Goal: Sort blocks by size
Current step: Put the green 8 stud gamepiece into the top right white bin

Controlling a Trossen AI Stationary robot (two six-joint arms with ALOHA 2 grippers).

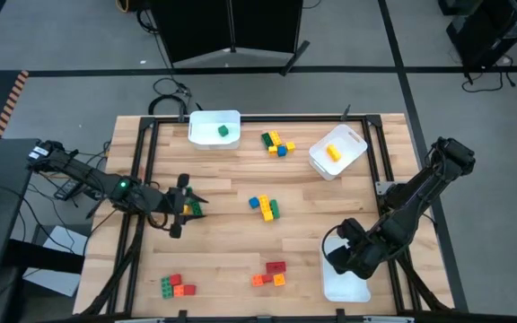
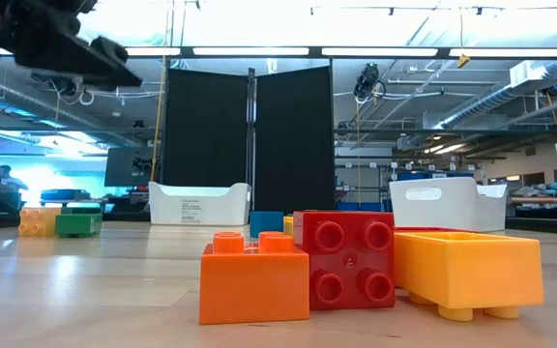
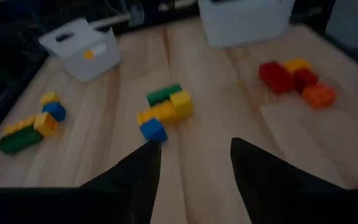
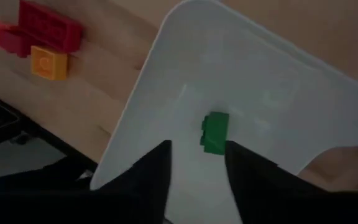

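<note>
Right wrist view: my right gripper (image 4: pixel 196 163) hangs over the white bin (image 4: pixel 278 93) at the table's near right corner, fingers apart and empty; one green block (image 4: pixel 215 132) lies inside. My left gripper (image 3: pixel 194 163), fingers apart, hovers at table left, pointing toward the blue-yellow-green block cluster (image 3: pixel 165 111) at centre.

Green block (image 4: pixel 215 132), white bin (image 4: pixel 278 93)
</note>
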